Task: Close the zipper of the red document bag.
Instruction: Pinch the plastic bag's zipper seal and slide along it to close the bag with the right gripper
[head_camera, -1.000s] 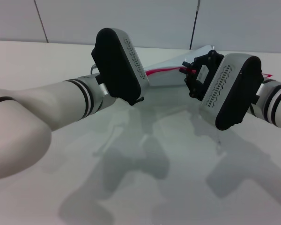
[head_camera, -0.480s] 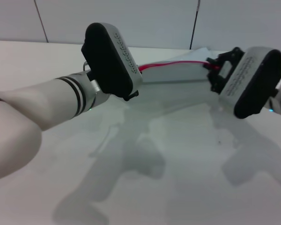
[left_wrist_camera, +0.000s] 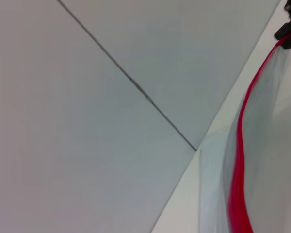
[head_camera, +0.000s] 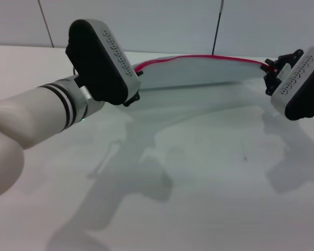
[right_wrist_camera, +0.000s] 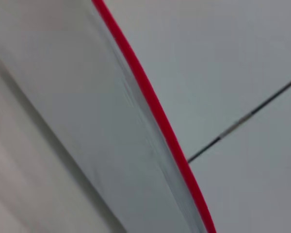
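The red document bag (head_camera: 199, 73) hangs stretched between my two grippers above the table, its pale translucent sheet sagging toward the surface. The zipper (head_camera: 199, 56) runs as a thin red line along its raised upper edge. My left gripper (head_camera: 135, 70) holds the bag's left end, its fingers mostly hidden behind the wrist housing. At the right end, my right gripper (head_camera: 269, 67) is shut on the zipper. The left wrist view shows the zipper (left_wrist_camera: 240, 160) running off to the far right gripper (left_wrist_camera: 290, 30). The right wrist view shows the zipper (right_wrist_camera: 150, 97) along the bag (right_wrist_camera: 87, 97).
The white table (head_camera: 199, 183) lies under both arms, with their shadows on it. A grey panelled wall (head_camera: 146, 21) with dark seams stands right behind the table's far edge.
The grippers have drawn apart: the right one slid right along the red zipper, the left one moved left. The bag now spans much wider between them.
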